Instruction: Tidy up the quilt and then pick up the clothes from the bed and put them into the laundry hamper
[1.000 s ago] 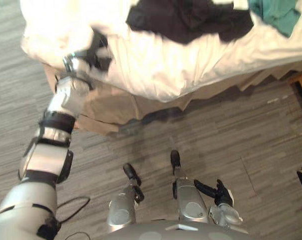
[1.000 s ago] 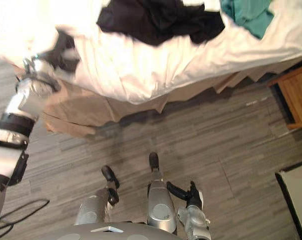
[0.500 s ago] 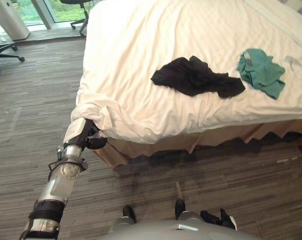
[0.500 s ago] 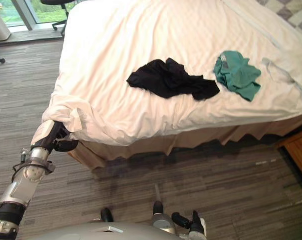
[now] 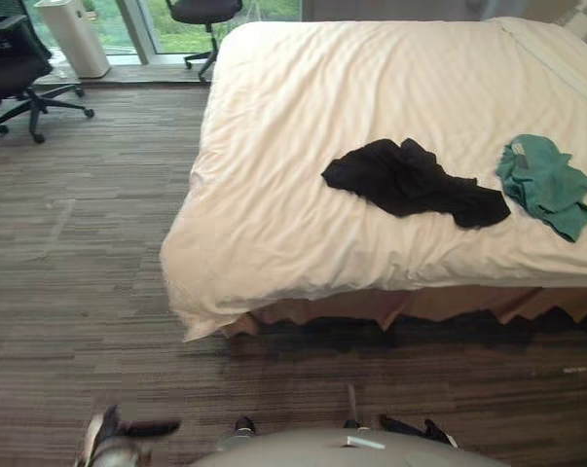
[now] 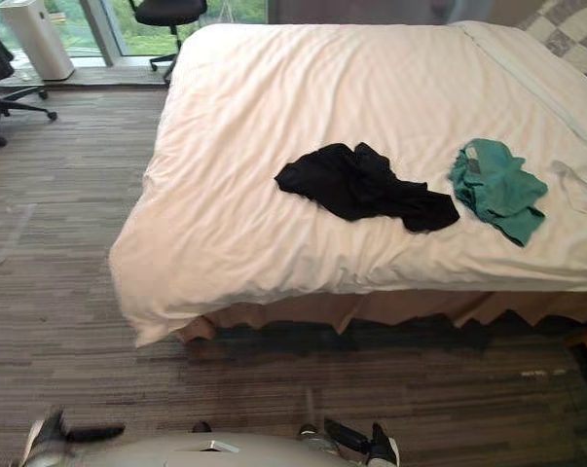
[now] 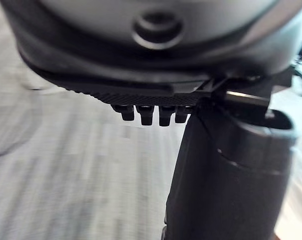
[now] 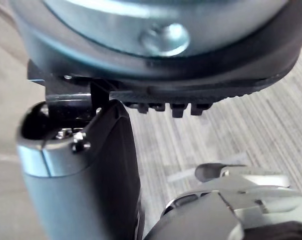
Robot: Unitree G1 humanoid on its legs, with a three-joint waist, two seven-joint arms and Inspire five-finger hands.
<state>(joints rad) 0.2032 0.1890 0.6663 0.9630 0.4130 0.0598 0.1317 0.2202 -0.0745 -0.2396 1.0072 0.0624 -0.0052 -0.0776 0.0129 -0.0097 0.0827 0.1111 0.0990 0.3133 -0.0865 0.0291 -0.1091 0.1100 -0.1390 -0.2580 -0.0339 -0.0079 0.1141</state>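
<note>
The white quilt (image 5: 303, 195) lies spread flat over the bed, its near left corner (image 5: 191, 321) hanging over the edge. On it lie a crumpled black garment (image 5: 410, 183) in the middle and a teal garment (image 5: 546, 185) to its right. A pale white garment (image 6: 580, 185) rests at the far right edge. My left hand (image 5: 128, 433) hangs low above the floor, well short of the bed, open and empty, its fingers (image 7: 151, 115) straight. My right hand (image 6: 356, 438) hangs low by my side, open with nothing in it, thumb (image 8: 90, 175) extended.
Grey striped floor runs along the bed's near side and left side. Two black office chairs (image 5: 20, 68) (image 5: 201, 12) and a white upright unit (image 5: 74, 37) stand by the window at the back left. A brown bed skirt (image 5: 410, 306) shows under the quilt.
My left hand has let go of the quilt's corner and dropped down to the floor side. The corner now hangs smooth over the bed. The camera has tilted up over the bed.
</note>
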